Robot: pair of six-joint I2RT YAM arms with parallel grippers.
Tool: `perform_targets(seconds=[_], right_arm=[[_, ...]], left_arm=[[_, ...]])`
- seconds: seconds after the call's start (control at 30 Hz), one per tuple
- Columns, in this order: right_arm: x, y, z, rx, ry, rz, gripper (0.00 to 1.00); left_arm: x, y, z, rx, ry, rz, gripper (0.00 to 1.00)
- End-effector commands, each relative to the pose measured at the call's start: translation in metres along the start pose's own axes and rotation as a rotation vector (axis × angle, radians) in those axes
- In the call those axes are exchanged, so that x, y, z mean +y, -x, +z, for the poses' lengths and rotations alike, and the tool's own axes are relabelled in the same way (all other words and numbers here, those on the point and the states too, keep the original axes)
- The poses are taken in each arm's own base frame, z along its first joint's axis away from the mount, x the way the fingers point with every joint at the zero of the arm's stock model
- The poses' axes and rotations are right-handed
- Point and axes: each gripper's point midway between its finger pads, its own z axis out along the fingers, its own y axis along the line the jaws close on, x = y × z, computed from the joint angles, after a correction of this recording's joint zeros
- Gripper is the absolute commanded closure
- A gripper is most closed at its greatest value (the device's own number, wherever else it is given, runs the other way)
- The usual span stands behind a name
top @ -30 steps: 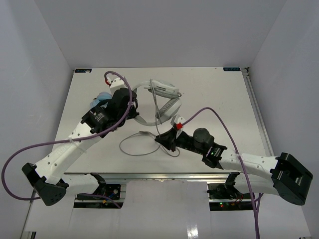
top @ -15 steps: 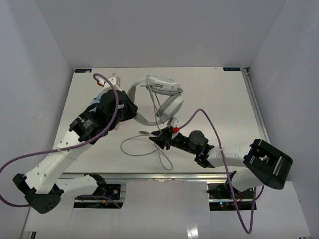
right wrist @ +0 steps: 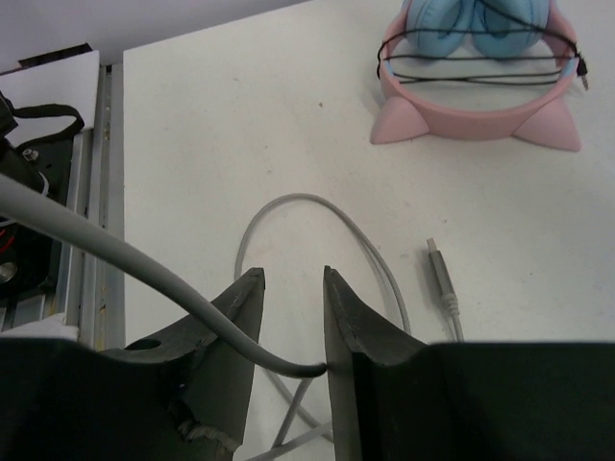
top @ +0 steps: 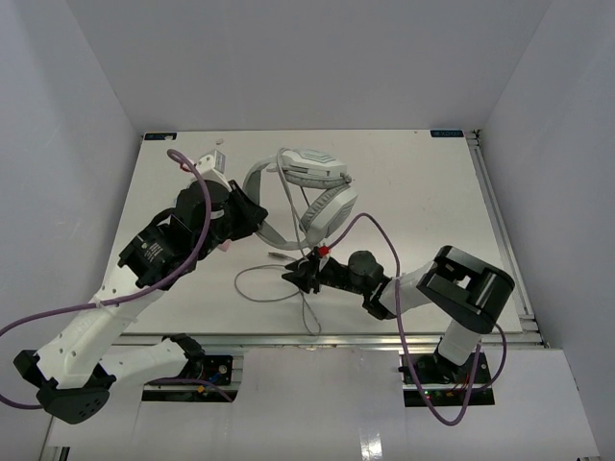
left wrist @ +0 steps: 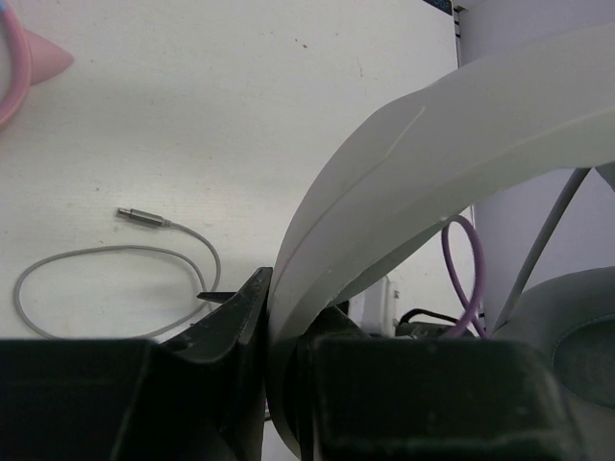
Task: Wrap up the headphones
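The white-and-grey headphones (top: pixel 315 188) hang tilted above the table's far middle. My left gripper (top: pixel 252 213) is shut on the white headband (left wrist: pixel 404 182), which fills the left wrist view between the jaws (left wrist: pixel 279 298). The thin grey cable (top: pixel 304 240) drops from the ear cups to my right gripper (top: pixel 294 277). In the right wrist view the jaws (right wrist: pixel 291 279) stand slightly apart, and the cable (right wrist: pixel 144 264) crosses the left finger and ends against the right finger. The slack lies in a loop (top: pixel 252 286) on the table, with the plug (right wrist: pixel 442 279) beside it.
A pink-and-blue pair of cat-ear headphones with dark cable loops (right wrist: pixel 476 77) lies on the table beyond the right gripper; in the top view only a pink edge (top: pixel 223 246) shows beneath the left arm. The table's near edge and metal rail (top: pixel 317 336) lie on the near side of the right gripper.
The left gripper has risen a little, holding the headband and shifting the headphones. The right gripper has slid left along the cable as its arm folded in.
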Motion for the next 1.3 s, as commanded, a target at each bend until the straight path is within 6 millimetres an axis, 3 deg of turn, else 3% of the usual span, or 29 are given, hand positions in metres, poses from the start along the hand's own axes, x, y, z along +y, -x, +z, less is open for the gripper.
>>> perform_targets(seconds=[0.0,0.07,0.13,0.2,0.3,0.47,0.6,0.7,0.87,1.03,1.1,1.27], right_arm=[[0.003,0.085,0.007,-0.355,0.068,-0.070,0.70],[-0.001,0.081,0.007,-0.360,0.074,-0.037,0.75],[-0.017,0.080,0.002,-0.374,0.073,0.046,0.90],[-0.040,0.085,-0.010,-0.397,0.060,0.089,0.92],[-0.078,0.089,-0.035,-0.407,0.008,0.185,0.92],[-0.105,0.092,-0.063,-0.397,-0.021,0.246,0.92],[-0.108,0.085,-0.071,-0.376,-0.027,0.272,0.92],[-0.104,0.079,-0.070,-0.356,-0.012,0.282,0.92],[-0.094,0.073,-0.061,-0.337,0.029,0.275,0.92],[-0.094,0.073,-0.060,-0.337,0.026,0.269,0.92],[-0.095,0.072,-0.059,-0.335,0.025,0.270,0.92],[-0.096,0.076,-0.057,-0.335,0.054,0.278,0.92]], left_arm=[[-0.039,0.023,-0.025,-0.057,-0.199,-0.102,1.00],[-0.044,0.021,-0.028,-0.042,-0.233,-0.097,1.00],[-0.056,0.014,-0.034,-0.002,-0.307,-0.068,1.00],[-0.064,0.010,-0.040,0.026,-0.363,0.050,1.00],[-0.048,0.004,-0.035,0.066,-0.287,0.202,1.00],[-0.012,0.041,-0.040,-0.089,-0.074,0.239,1.00],[0.006,0.082,-0.055,-0.304,0.030,0.119,1.00],[0.003,0.109,-0.076,-0.422,0.015,0.012,1.00],[-0.009,0.143,-0.090,-0.562,-0.022,-0.114,1.00],[-0.018,0.143,-0.082,-0.565,-0.057,-0.101,1.00],[-0.026,0.143,-0.088,-0.566,-0.121,-0.101,1.00],[-0.069,0.107,-0.089,-0.398,-0.368,0.137,1.00]])
